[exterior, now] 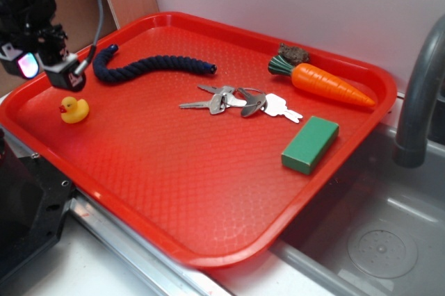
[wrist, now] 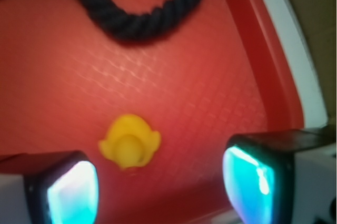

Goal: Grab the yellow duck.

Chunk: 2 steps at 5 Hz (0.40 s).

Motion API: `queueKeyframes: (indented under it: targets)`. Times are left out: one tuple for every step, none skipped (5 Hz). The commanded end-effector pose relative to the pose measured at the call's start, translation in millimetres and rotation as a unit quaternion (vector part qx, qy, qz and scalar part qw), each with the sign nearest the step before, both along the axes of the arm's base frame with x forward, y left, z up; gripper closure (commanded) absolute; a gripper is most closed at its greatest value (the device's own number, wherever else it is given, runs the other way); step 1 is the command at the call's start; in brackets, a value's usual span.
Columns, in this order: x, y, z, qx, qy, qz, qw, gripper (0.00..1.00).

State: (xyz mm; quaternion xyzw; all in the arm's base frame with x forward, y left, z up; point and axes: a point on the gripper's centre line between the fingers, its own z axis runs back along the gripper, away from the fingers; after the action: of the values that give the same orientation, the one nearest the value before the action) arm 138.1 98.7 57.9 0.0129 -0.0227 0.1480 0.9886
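Note:
The tiny yellow duck (exterior: 74, 109) sits upright on the red tray (exterior: 174, 171) near its left edge. My gripper (exterior: 49, 67) hangs above and just behind the duck, open and empty. In the wrist view the duck (wrist: 129, 142) lies on the tray below me, between the two glowing pads (wrist: 73, 192) but closer to the left one. The gripper (wrist: 160, 190) has a wide gap between its jaws and touches nothing.
A dark blue rope (exterior: 149, 67) lies behind the duck and shows in the wrist view (wrist: 131, 8). Keys (exterior: 240, 101), a toy carrot (exterior: 327, 84) and a green block (exterior: 310, 144) lie further right. A sink (exterior: 382, 240) and faucet (exterior: 417, 87) stand at the right.

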Motion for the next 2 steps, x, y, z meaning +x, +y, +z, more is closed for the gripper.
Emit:
queueKeyframes:
  targets:
    - [-5.3,-12.8,-34.4,-0.007,0.032,-0.029,0.999,0.0]
    - [10.0,-11.1,-44.5,-0.001,0.048,-0.026,0.999,0.0]
